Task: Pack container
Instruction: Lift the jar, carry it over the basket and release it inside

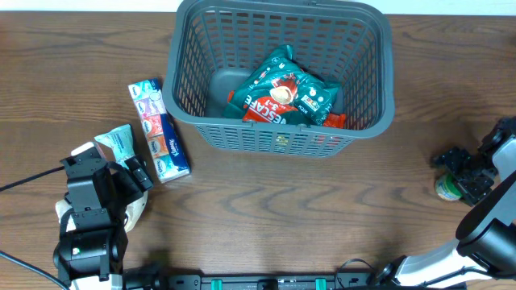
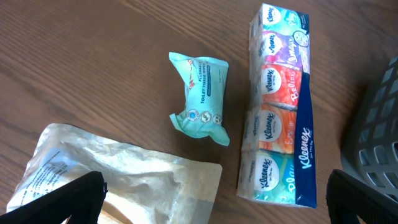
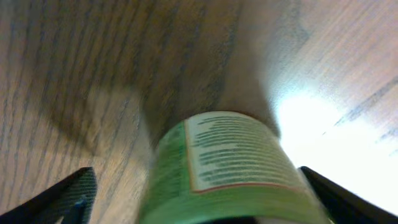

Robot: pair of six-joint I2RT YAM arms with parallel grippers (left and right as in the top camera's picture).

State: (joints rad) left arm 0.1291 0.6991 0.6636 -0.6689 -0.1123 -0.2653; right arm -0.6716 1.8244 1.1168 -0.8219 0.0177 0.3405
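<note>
The container [image 1: 367, 121], a dark grey slotted basket, stands at the back centre with green and red coffee packets [image 1: 286, 97] inside. At the far right my right gripper [image 1: 457, 172] is down at a small green-labelled jar [image 1: 445, 188]. In the right wrist view the jar [image 3: 230, 168] lies between the open fingers [image 3: 214, 208], with a gap on its left side. My left gripper [image 1: 109, 167] stands open at the front left, over a pale paper pouch [image 2: 118, 177], and nothing is held between its fingers [image 2: 217, 205].
A long Kleenex tissue multipack [image 1: 159, 129] [image 2: 280, 106] lies left of the container. A small teal wipes pack [image 1: 117, 142] [image 2: 200, 96] sits beside it. The container's corner [image 2: 376, 143] shows at the right of the left wrist view.
</note>
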